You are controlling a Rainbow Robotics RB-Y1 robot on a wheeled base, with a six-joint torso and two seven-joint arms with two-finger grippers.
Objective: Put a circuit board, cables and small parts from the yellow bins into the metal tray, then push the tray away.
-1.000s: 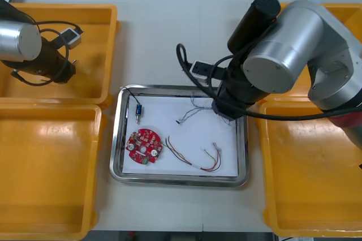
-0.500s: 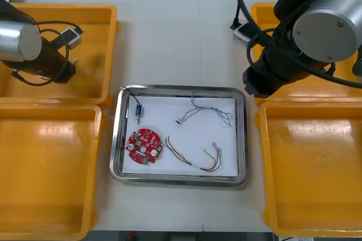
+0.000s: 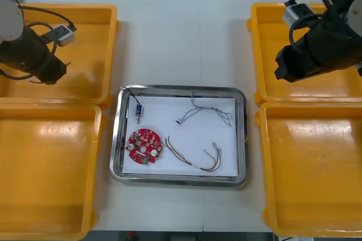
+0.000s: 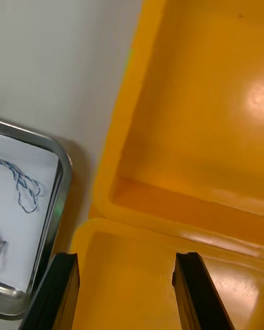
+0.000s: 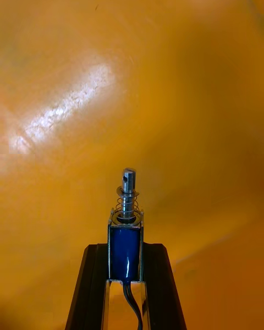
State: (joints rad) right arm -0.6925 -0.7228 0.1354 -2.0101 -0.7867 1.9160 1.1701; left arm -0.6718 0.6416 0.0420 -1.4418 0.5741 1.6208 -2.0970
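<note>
Since a second ago: swung right gripper off metal tray, out over right yellow bins. Fingers spread, empty. Twisted blue and white cable left lying in tray. Shifted left arm slightly as well.

Pinching small metal part in left gripper above far left bin. Probably raised for carry to tray.

Already in tray: circuit board, red and yellow cable, second small part.

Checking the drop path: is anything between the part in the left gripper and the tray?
Only the yellow bin's wall lies between the small metal part in the left gripper and the metal tray; the right gripper is off over the far right bin.
</note>
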